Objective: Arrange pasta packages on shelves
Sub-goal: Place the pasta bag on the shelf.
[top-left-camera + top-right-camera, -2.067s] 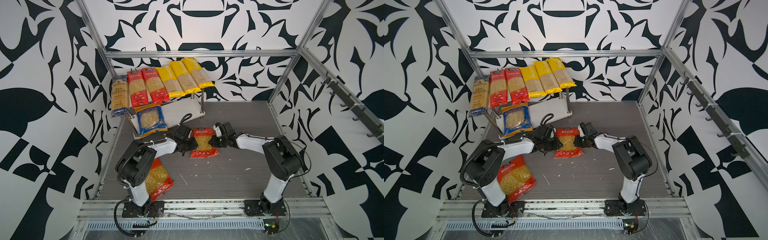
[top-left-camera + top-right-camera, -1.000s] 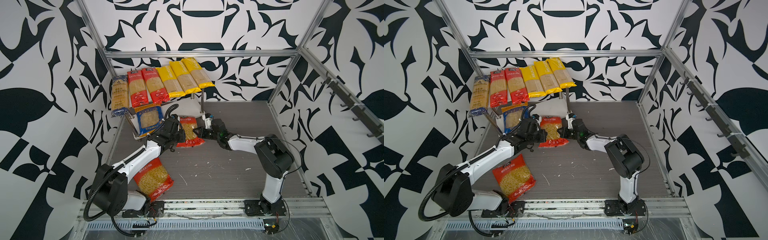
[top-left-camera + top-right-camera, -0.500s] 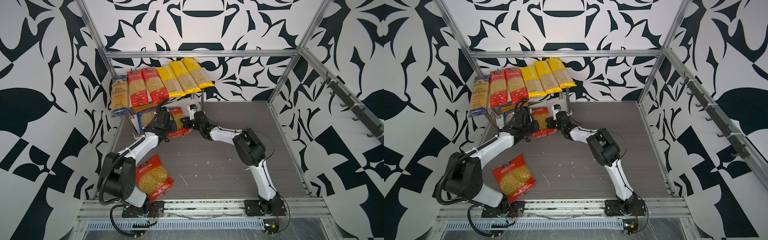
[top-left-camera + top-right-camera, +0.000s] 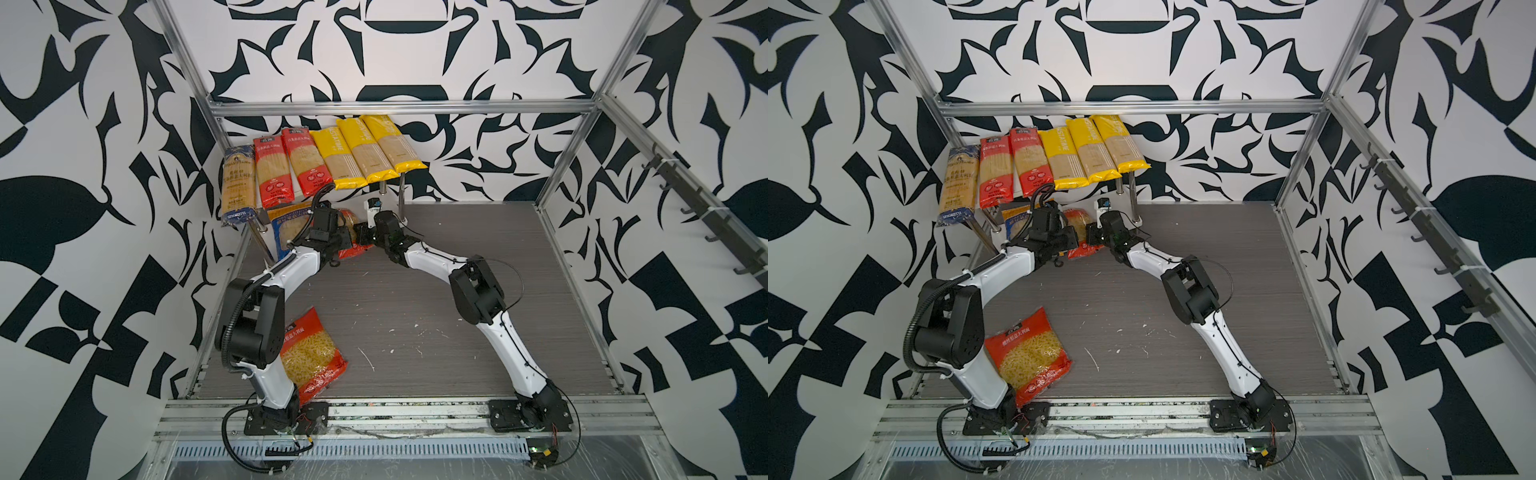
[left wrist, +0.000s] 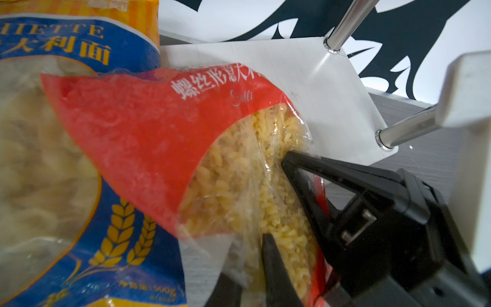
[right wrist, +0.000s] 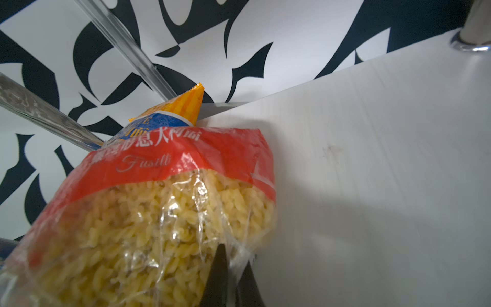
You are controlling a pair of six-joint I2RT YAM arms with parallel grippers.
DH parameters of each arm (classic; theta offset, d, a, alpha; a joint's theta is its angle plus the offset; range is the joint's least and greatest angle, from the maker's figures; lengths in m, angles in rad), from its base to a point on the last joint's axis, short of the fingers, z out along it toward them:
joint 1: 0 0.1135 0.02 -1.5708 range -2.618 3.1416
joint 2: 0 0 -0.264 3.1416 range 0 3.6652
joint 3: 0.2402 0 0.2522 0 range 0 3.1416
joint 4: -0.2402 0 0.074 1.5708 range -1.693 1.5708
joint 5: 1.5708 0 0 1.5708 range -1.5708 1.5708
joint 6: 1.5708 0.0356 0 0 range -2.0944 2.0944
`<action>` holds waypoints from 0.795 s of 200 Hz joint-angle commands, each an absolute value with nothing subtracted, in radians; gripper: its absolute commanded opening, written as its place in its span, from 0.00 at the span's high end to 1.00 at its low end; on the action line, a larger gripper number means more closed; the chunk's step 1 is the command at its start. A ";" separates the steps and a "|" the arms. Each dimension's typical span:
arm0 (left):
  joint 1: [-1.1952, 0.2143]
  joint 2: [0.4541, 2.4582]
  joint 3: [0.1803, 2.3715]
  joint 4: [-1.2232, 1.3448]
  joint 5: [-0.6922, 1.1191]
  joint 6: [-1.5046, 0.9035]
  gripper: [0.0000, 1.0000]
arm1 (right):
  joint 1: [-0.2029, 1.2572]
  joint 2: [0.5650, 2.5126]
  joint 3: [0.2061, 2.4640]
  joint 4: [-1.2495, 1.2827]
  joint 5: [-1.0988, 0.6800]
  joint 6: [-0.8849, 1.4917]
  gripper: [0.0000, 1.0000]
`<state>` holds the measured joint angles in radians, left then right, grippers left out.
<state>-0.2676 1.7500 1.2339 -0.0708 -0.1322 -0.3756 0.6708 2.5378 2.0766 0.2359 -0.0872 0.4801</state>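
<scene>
Left wrist view: we're seeing the red fusilli bag (image 5: 148, 133), clear window full of yellow spirals, hanging tilted over the white lower shelf (image 5: 305, 79), right beside the blue bag (image 5: 106, 239). The left gripper (image 5: 245, 260) and right gripper (image 6: 235, 256) are both pinching its plastic edges. Both top views are adding six spaghetti packs (image 4: 305, 166) up top, another red bag (image 4: 309, 357) lying near-left on the grey wood-grain table (image 4: 415, 311), patterned walls (image 4: 83, 208) surrounding everything.

patterned walls (image 4: 83, 208) (black-white), grey floor (image 4: 415, 299)
</scene>
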 commanded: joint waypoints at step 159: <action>-0.247 1.674 1.311 -0.106 -0.107 -0.332 0.76 | 0.644 2.484 2.240 0.425 0.089 0.588 1.00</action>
<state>-0.2535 1.6630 1.2526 -0.1024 -0.1085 -0.3466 0.6624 2.5221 2.1490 0.2447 -0.0029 0.5407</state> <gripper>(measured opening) 0.229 0.057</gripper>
